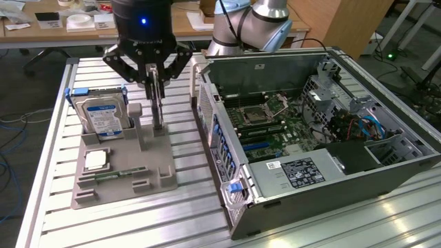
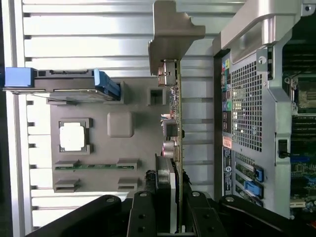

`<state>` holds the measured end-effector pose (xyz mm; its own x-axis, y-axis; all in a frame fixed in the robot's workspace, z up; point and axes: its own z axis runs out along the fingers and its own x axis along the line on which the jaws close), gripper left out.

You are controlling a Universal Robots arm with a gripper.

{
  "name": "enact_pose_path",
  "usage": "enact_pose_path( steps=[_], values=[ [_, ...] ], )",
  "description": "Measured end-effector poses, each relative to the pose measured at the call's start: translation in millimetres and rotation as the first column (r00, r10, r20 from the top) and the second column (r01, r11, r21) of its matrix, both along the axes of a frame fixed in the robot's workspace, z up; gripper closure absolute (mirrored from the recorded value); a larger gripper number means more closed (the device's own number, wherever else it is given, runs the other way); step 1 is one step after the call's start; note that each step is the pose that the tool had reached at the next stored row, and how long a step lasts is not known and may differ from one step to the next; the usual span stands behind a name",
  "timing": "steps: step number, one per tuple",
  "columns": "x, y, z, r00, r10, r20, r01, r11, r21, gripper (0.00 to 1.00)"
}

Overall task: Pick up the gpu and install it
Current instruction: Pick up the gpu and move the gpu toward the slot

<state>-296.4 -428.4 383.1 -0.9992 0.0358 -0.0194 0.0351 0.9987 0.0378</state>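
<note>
One claw [image 1: 156, 77] hangs straight down over the grey parts holder [image 1: 124, 175] in the exterior view. Its fingers are drawn in on the top edge of the gpu [image 1: 158, 106], so it appears to be gripping the card. The gpu stands on edge, upright, directly beneath the claw, with its lower end at the holder. Whether it has lifted clear of its slot cannot be told. The open computer case [image 1: 310, 155] lies just beside it, toward the exterior view's right, motherboard [image 1: 265, 124] exposed. A hard drive [image 1: 102, 118] with a blue label stands on the holder's far side from the case. Everything rests on a ribbed aluminium bench [image 1: 103, 227], and desks and cables crowd the room behind.

From the wrist view the gpu [image 2: 177, 123] is seen edge-on, a thin line running away from the claw [image 2: 170, 197] to its silver bracket [image 2: 173, 29]. That long edge lies parallel to the case's perforated wall [image 2: 247, 108], near it but apart. Black fingers [image 2: 143, 212] flank the card's heatsink on both sides. A processor chip [image 2: 73, 137] and a memory stick [image 2: 86, 166] sit in the holder, away from the case.
</note>
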Motion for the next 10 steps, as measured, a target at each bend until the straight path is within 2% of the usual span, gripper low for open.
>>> enact_pose_path(
  steps=[10],
  values=[
    [-0.3, 0.3, 44.8, 1.0000, 0.000, 0.0000, 0.000, 1.0000, 0.0001, 0.72]
  ],
)
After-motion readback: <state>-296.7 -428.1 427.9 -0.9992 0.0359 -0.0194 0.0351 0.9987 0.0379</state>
